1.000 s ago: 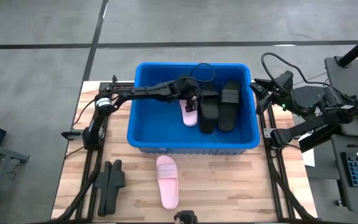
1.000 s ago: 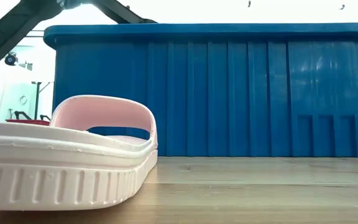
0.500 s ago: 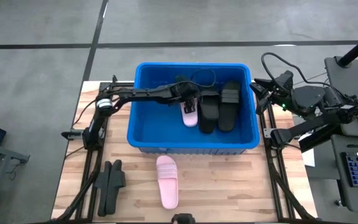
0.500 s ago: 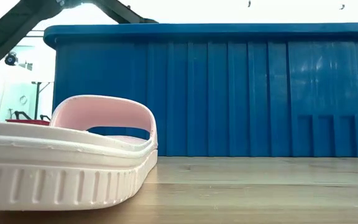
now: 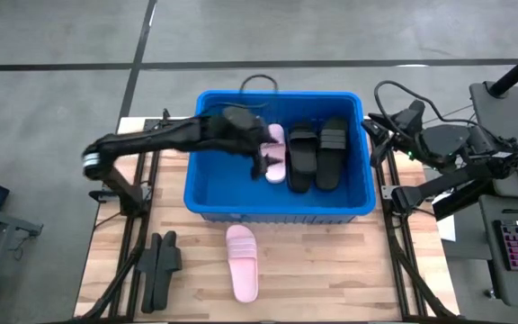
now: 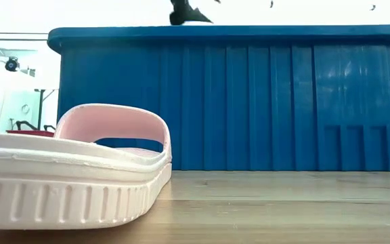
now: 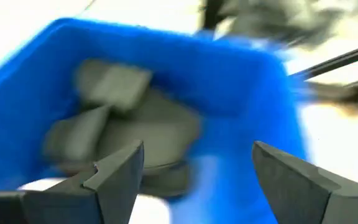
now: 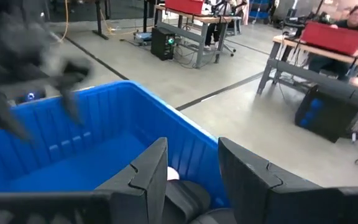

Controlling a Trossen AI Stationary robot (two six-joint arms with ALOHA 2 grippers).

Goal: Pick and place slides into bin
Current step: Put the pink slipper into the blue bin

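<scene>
We count three slides in the blue bin [image 5: 207,193]: one pink slide [image 5: 275,153] and two black slides [image 5: 317,155]. On the tabletop [image 5: 331,270] near it lie a second pink slide [image 5: 242,261] and two more black slides [image 5: 161,265] at left. Our left gripper [image 5: 263,164] hovers released over the bin; the right gripper [image 8: 192,171], parted and empty, waits at its right.

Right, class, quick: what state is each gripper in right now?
Left gripper: open, empty, above the bin.
Right gripper: open, holding nothing, at the bin's right edge.
</scene>
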